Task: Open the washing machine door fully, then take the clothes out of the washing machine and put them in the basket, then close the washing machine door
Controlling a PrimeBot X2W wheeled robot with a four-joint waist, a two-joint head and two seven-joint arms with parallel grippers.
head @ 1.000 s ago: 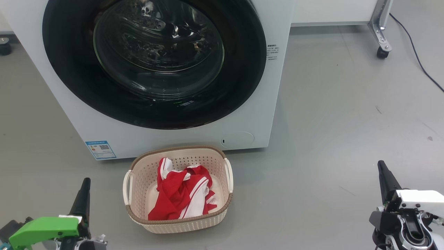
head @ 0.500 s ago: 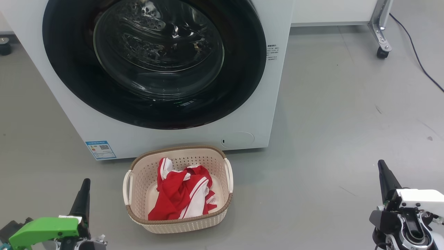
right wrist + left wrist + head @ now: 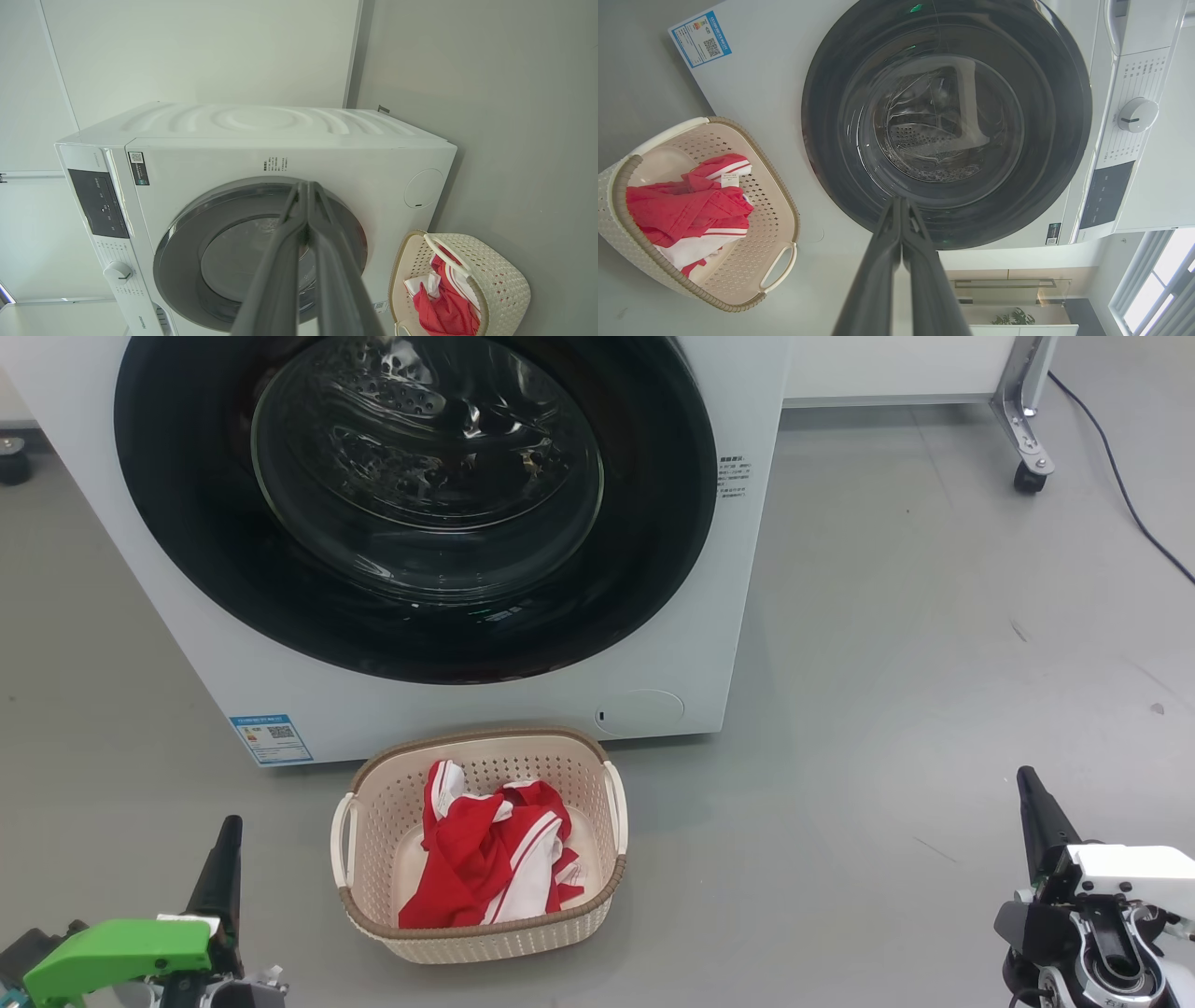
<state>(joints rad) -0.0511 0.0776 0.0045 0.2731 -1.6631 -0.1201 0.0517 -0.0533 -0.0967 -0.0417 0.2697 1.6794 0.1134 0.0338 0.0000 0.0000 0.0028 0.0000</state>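
The white washing machine (image 3: 738, 579) stands ahead with its round black-ringed door (image 3: 415, 504) shut flat against the front; the steel drum shows through the glass. On the floor in front sits the cream basket (image 3: 481, 747), and the red clothes (image 3: 490, 859) with white stripes lie inside it. My left gripper (image 3: 230, 825) is shut at the lower left, beside the basket and apart from it. My right gripper (image 3: 1025, 775) is shut at the lower right, far from the basket. Each wrist view shows its own fingers pressed together, the left gripper (image 3: 900, 200) and the right gripper (image 3: 307, 185), holding nothing.
Grey floor spreads to the right of the machine. A metal leg on a caster (image 3: 1027, 476) stands at the back right, and a dark cable (image 3: 1120, 476) runs along the floor beside it. A blue label (image 3: 271, 737) marks the machine's lower left corner.
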